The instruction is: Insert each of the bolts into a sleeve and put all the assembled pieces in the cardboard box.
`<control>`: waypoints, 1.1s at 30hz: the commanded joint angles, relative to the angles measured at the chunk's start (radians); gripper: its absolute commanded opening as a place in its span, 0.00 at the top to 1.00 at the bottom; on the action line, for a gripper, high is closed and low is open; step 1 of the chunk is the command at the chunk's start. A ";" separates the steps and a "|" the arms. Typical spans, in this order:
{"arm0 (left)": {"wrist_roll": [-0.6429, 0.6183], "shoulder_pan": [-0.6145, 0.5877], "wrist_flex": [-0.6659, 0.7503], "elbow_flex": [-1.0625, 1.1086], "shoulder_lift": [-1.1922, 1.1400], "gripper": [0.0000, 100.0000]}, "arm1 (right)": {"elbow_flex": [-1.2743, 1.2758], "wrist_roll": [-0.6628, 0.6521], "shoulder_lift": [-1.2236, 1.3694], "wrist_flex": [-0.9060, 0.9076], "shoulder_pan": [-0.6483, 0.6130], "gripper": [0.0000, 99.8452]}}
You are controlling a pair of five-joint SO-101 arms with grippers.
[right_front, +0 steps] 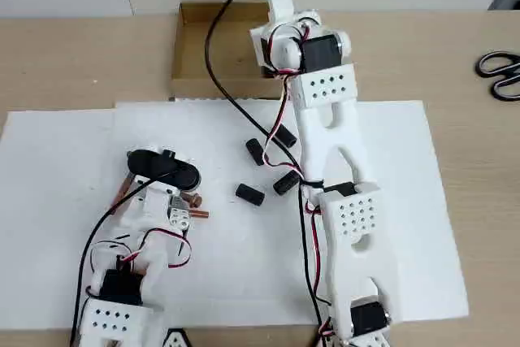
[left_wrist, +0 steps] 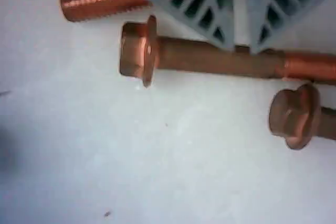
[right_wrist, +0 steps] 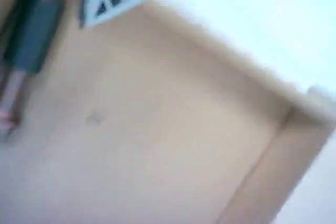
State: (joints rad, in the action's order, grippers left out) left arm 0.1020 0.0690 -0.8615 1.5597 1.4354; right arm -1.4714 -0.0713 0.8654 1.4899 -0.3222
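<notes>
Three copper bolts lie on the white sheet point(right_front: 65, 225): a long one point(left_wrist: 210, 59), a second head point(left_wrist: 294, 115) and a threaded end point(left_wrist: 100, 1). My left gripper point(left_wrist: 240, 45) stands right over the long bolt's shaft, shut, with only a thin slit between its grey ribbed fingers point(left_wrist: 199, 3). From above, the left gripper point(right_front: 185, 207) sits among the bolts point(right_front: 197, 199). Four black sleeves point(right_front: 250, 194) point(right_front: 286, 182) point(right_front: 256, 151) lie mid-sheet. My right gripper point(right_front: 272, 67) hangs open over the cardboard box point(right_front: 188, 46). An assembled bolt-in-sleeve piece point(right_wrist: 31, 35) lies by the box wall.
Scissors point(right_front: 500, 75) lie at the table's far right edge. Black and red cables point(right_front: 223, 91) run from the box area across the sheet toward the sleeves. The box floor point(right_wrist: 157, 129) is bare beside the piece. The right arm's white links point(right_front: 333, 144) span the sheet's right half.
</notes>
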 commanded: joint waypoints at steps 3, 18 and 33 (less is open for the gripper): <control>0.000 -0.003 0.023 -0.005 0.011 0.99 | -0.115 0.011 -0.042 0.203 0.005 0.80; 0.000 -0.005 0.023 -0.005 0.011 0.99 | 0.474 0.008 -0.266 0.203 -0.054 0.80; 0.000 -0.005 0.021 -0.005 0.011 0.99 | 0.706 -0.315 -0.318 0.197 -0.008 0.80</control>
State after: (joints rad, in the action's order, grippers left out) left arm 0.1020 0.0690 -0.8615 1.5597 1.4354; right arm -0.7672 -0.3076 0.6122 1.6970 -0.3422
